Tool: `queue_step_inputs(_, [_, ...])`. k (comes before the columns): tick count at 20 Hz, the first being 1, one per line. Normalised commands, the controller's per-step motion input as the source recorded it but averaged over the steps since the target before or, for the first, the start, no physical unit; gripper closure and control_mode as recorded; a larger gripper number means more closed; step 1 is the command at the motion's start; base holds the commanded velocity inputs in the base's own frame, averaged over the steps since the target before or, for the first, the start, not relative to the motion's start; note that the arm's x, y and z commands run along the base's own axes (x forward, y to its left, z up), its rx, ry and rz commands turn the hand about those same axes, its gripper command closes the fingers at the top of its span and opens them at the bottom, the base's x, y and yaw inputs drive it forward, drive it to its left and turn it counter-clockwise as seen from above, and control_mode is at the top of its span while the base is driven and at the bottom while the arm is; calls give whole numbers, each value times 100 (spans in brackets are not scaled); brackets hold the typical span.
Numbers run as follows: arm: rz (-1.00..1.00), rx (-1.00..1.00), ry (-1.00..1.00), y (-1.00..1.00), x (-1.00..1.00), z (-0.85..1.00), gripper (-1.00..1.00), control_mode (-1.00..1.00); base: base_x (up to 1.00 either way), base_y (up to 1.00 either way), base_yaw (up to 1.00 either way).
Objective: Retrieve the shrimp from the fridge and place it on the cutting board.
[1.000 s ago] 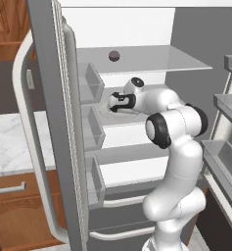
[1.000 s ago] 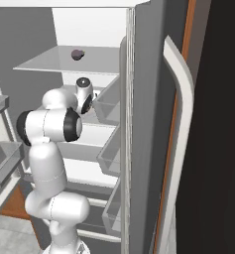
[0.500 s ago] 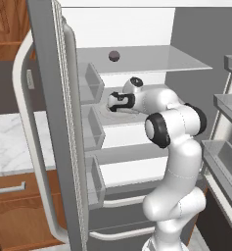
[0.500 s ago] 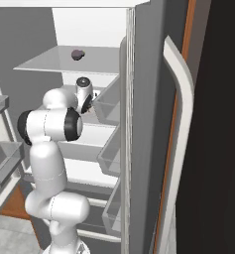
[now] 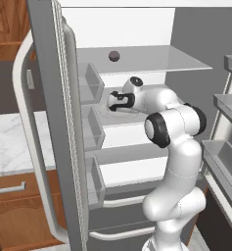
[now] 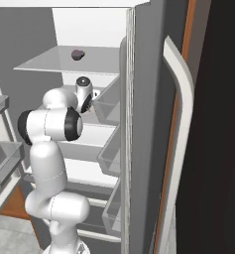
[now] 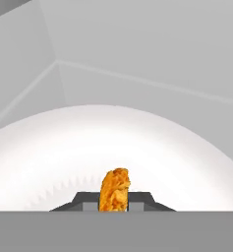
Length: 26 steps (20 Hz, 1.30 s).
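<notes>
The fridge (image 5: 54, 98) is seen standing open, its smooth grey door panels swung wide and its white interior crossed by thin, glassy shelves. On the upper shelf a small dark round ball (image 5: 114, 56) is rested (matte, nearly black), well above the place where the arm is reached in. Below that shelf, the gripper (image 5: 111, 101) is held over a pale round plate (image 5: 112, 115) that is set on the middle shelf of the fridge, close beside the clear door bins (image 5: 90, 82). In the hand view the plate (image 7: 64, 152) is shown as a broad, smooth white disc with a soft curved rim, and the shrimp (image 7: 114, 190) is seen as a small, lumpy orange piece with a rough, crumbed surface, stood upright between the two dark finger tips (image 7: 88, 200) of the gripper (image 7: 114, 201). The fingers are drawn in narrowly on either side of the shrimp, apparently pinching it. A long, curved pale handle (image 6: 181, 129) is carried on the outer face of the fridge door.
</notes>
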Motion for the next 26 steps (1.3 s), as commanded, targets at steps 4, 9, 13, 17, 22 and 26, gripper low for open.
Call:
queue_step_inputs(4, [0,5,-4,-4,0,-1,100,-100,0,0,0])
queue_step_inputs(9, [0,8,-6,-11,0,0,100,-100,0,0,0])
queue_step_inputs(13, [0,8,-7,-17,-2,0,100,-100,0,0,0])
queue_step_inputs(17, [0,2,-5,-17,-18,0,100,-100,0,0,0])
queue_step_inputs(22, [0,0,-6,-5,-27,17,100,-100,0,0,0])
queue_step_inputs(26, [0,0,-1,0,-6,33,100,-100,0,0,0])
